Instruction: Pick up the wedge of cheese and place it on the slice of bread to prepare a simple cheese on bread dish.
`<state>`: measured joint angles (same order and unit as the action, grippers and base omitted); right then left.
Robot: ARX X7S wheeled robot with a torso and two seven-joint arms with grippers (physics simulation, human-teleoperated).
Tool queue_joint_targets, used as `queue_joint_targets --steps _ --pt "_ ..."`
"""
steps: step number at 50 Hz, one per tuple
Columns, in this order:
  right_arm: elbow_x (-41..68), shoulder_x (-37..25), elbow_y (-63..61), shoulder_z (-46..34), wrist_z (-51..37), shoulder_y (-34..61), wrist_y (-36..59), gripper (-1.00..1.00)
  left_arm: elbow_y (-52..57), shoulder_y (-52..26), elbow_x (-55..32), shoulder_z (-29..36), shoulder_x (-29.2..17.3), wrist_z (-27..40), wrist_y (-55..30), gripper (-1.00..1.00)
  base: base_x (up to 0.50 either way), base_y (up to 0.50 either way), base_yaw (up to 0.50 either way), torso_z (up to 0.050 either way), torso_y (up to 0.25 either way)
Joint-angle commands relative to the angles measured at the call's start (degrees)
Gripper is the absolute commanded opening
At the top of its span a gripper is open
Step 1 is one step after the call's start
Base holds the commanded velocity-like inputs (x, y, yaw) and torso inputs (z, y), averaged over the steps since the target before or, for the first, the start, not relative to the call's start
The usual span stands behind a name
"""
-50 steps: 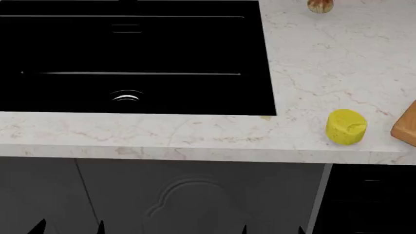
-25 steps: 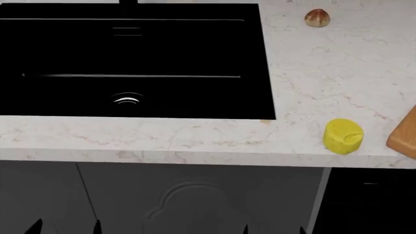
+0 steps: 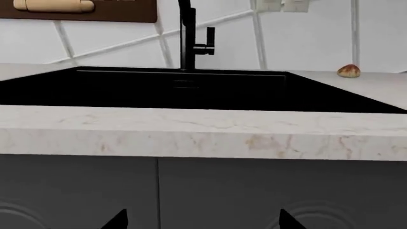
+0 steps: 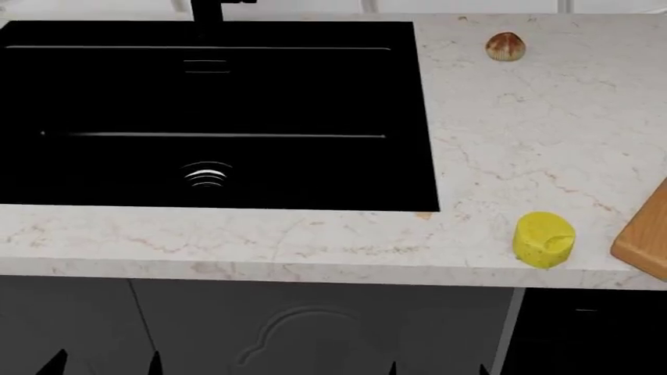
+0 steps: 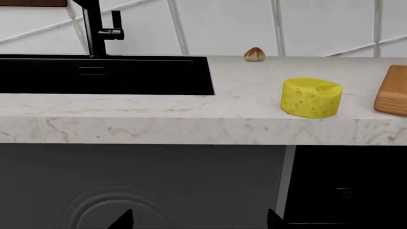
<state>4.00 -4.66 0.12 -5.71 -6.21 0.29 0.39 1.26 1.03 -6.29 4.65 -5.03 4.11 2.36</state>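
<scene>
Cheese wedge (image 4: 544,240) sits near the counter's (image 4: 312,234) front edge, beside my cutting board (image 4: 644,238). Both my grippers hang low by the cabinets, fingertips apart, holding nothing.

Left tool (image 4: 105,363) and right tool (image 4: 438,367): only dark fingertips show at the lower edge of the frame, spread apart, holding nothing.

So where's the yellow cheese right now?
In the head view, the wedge of cheese sits near the counter's front edge, right of the black sink, beside the wooden cutting board.
</scene>
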Motion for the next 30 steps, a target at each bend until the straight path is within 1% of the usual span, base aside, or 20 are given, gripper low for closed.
queue_joint_targets --steps 1,8,9,12,13,14,16,19,20,22,24,30 --pt "0.67 -0.78 0.06 -0.98 -0.96 0.07 -0.07 1.0 -0.27 -0.16 -0.39 0.87 -0.8 1.2 -0.22 1.0 0.0 0.0 0.0 0.05 0.0" --pt "0.65 -1.27 0.22 -1.58 -1.66 -0.05 -0.67 1.0 0.12 0.2 -1.03 1.37 -1.18 1.44 0.37 1.0 0.0 0.0 0.0 0.05 0.0" --pt "0.77 -1.3 -0.01 -1.48 -1.89 -0.11 -0.49 1.0 -0.29 -0.31 0.35 1.61 -1.25 2.77 -1.77 1.0 0.0 0.0 0.0 0.029 0.0" --pt "1.82 -1.69 -2.88 -1.21 -2.08 -0.7 1.38 1.0 1.74 -0.93 0.7 0.89 -1.89 4.4 -5.15 1.0 0.0 0.0 0.0 0.0 0.0" --pt "2.33 -1.85 -3.64 -0.99 -2.07 -0.79 1.83 1.0 3.51 -0.74 0.05 0.73 -2.22 4.17 -6.26 1.0 0.0 0.0 0.0 0.0 0.0" --pt "2.95 -2.01 -5.34 -0.89 -2.03 -1.23 2.85 1.0 4.93 -0.89 1.34 0.82 -2.66 5.09 -6.99 1.0 0.0 0.0 0.0 0.0 0.0" --pt "2.91 -2.83 -7.6 -1.06 -2.03 -1.33 4.79 1.0 9.26 -1.51 0.55 0.17 -3.38 5.41 -10.77 1.0 0.0 0.0 0.0 0.0 0.0" --pt "4.39 -3.78 -11.42 0.79 -3.1 -0.49 9.11 1.0 12.8 -2.3 0.57 0.16 -4.01 5.86 -13.93 1.0 0.0 0.0 0.0 0.0 0.0" --pt "4.9 -4.22 -13.16 1.35 -3.4 -0.15 10.93 1.0 15.49 -2.57 0.5 0.08 -4.35 6.1 -15.93 1.0 0.0 0.0 0.0 0.0 0.0" --pt "5.31 -4.53 -14.45 2.15 -4.12 0.57 12.52 1.0 16.88 -3.03 0.36 -0.13 -4.59 6.39 -17.2 1.0 0.0 0.0 0.0 0.0 0.0" --pt "5.81 -5.11 -16.92 2.82 -4.73 1.23 15.1 1.0 19.56 -3.04 -3.15 -1.81 -4.17 6.04 -19.71 1.0 0.0 0.0 0.0 0.0 0.0" --pt "6.75 -6.51 -23.61 3.56 -6.11 2.53 20.64 1.0 26.59 -4.55 -3.4 -1.51 -5.56 7.26 -26.2 1.0 0.0 0.0 0.0 0.0 0.0"
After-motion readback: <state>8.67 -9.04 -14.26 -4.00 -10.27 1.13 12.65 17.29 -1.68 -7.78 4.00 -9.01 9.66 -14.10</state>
